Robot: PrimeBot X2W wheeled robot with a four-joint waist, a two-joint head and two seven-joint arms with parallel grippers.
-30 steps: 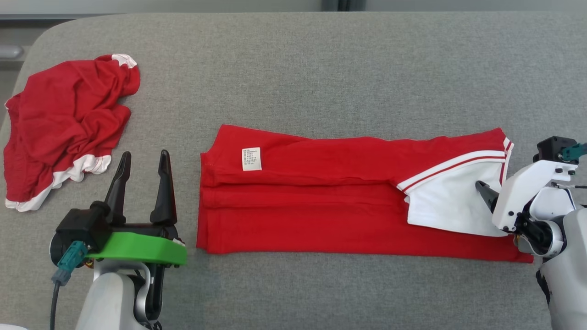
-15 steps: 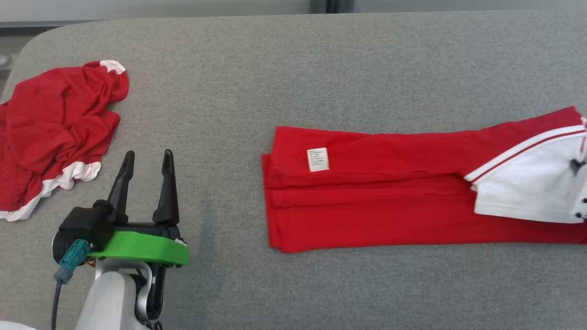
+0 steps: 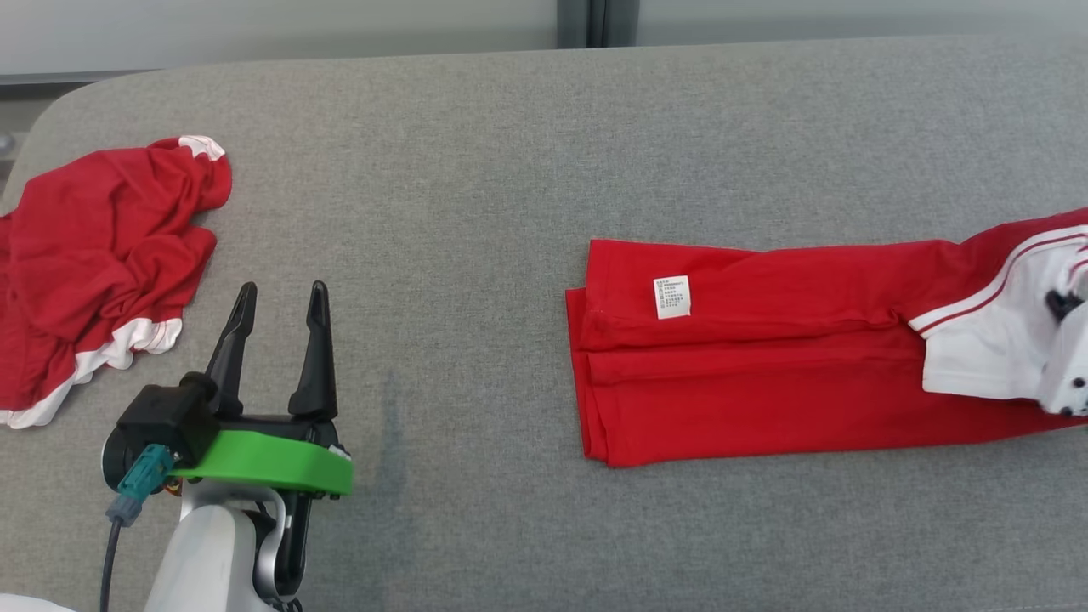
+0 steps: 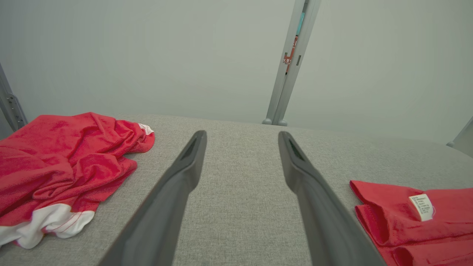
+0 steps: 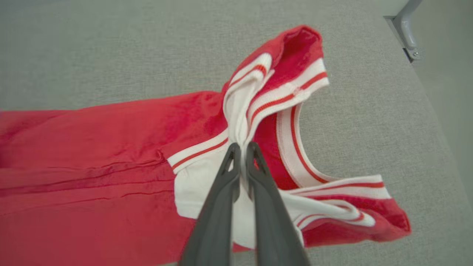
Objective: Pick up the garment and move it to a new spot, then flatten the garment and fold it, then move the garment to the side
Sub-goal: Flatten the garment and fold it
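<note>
The garment [image 3: 765,382] is a red shirt with white, red-striped trim, folded into a long band on the grey padded table [image 3: 476,212]. A white label shows near its left end. My right gripper [image 5: 243,147] is shut on the white sleeve fabric beside the collar, which bunches up between the fingers; in the head view it [image 3: 1056,303] sits at the far right edge. My left gripper [image 3: 283,291] is open and holds nothing, well left of the garment. The left wrist view shows its fingers [image 4: 242,135] spread over bare table, with the garment's labelled end [image 4: 414,221] at lower right.
A second red and white garment [image 3: 93,255] lies crumpled at the table's far left, also in the left wrist view [image 4: 63,159]. A grey metal post [image 4: 288,62] stands behind the table. The table's right edge and a bracket [image 5: 404,26] lie just beyond the collar.
My right gripper has shut on the white sleeve and dragged the folded garment to the right across the table. The head view shifted slightly. The left gripper stayed put.
</note>
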